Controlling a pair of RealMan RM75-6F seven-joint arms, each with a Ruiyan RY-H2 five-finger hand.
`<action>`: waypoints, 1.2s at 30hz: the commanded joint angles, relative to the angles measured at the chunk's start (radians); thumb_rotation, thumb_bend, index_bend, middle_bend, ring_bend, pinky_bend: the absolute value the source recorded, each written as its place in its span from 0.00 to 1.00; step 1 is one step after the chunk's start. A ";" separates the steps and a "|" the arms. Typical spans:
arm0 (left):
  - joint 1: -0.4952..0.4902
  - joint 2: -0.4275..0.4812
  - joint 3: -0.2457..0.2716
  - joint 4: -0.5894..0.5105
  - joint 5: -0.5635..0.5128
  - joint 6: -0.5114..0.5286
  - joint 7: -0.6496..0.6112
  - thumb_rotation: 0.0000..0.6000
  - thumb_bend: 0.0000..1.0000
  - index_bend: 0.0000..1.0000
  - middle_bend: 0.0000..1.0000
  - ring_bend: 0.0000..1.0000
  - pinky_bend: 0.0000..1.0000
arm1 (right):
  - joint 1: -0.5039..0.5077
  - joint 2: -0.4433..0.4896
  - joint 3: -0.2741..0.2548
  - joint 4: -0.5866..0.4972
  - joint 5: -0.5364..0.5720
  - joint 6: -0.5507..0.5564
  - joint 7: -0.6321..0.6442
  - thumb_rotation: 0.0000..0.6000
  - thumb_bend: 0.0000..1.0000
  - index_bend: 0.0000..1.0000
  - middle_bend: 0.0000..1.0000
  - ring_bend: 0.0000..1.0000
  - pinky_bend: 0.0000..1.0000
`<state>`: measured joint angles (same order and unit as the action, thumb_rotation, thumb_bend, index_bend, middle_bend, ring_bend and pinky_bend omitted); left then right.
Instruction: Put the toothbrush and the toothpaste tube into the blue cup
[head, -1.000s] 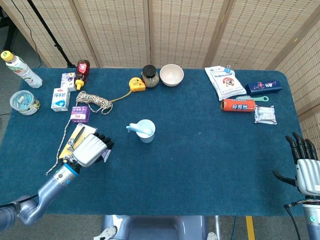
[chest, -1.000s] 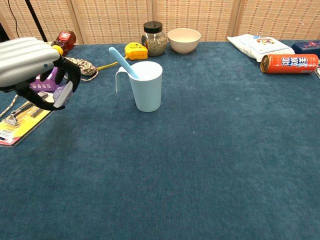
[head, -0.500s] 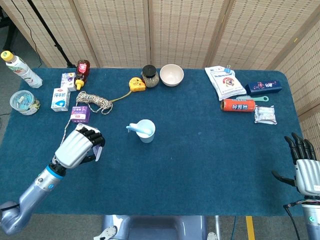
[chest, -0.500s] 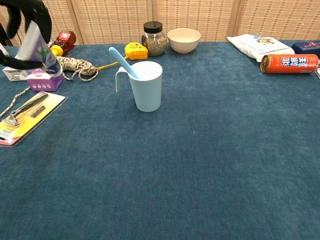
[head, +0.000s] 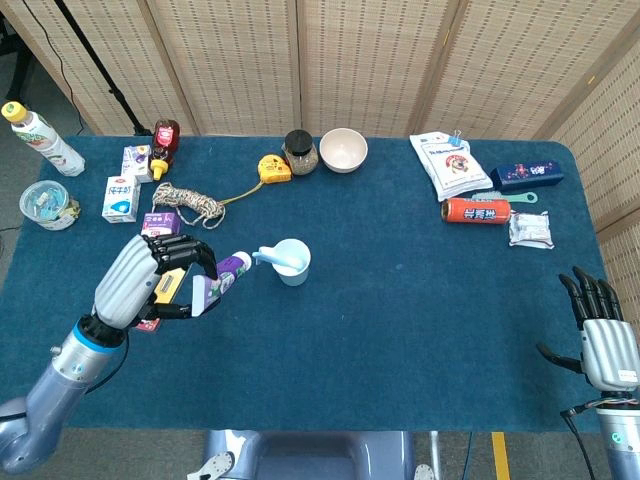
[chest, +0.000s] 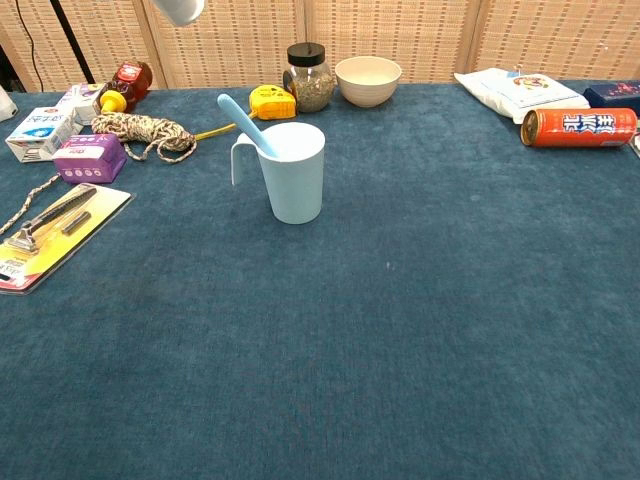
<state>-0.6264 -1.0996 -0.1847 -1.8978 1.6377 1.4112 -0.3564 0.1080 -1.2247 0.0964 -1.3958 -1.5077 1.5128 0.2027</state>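
Left hand (head: 150, 282) grips toothpaste tube (head: 222, 279), cap high above and left of blue cup (head: 293, 262).

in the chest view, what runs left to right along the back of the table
milk carton → red bottle → yellow tape measure → glass jar → white bowl → white pouch → orange can

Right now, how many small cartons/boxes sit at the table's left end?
3: a white-and-purple carton by the red bottle, a white-and-blue carton nearer, and a purple box beside the rope. The left hand may hide others.
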 joint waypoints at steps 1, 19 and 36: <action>-0.067 -0.050 -0.063 -0.027 -0.150 -0.110 -0.018 1.00 0.49 0.74 0.57 0.51 0.62 | 0.001 -0.001 0.000 0.002 0.002 -0.003 0.000 1.00 0.00 0.01 0.00 0.00 0.00; -0.219 -0.261 -0.166 0.104 -0.538 -0.334 0.134 1.00 0.49 0.74 0.57 0.50 0.62 | 0.006 -0.009 0.000 0.018 0.013 -0.025 -0.002 1.00 0.00 0.01 0.00 0.00 0.00; -0.284 -0.422 -0.180 0.325 -0.669 -0.435 0.173 1.00 0.49 0.72 0.57 0.49 0.62 | 0.010 -0.017 -0.002 0.026 0.018 -0.042 -0.007 1.00 0.00 0.02 0.00 0.00 0.00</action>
<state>-0.8920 -1.4887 -0.3624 -1.6122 0.9944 0.9994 -0.1955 0.1182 -1.2414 0.0945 -1.3696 -1.4895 1.4715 0.1958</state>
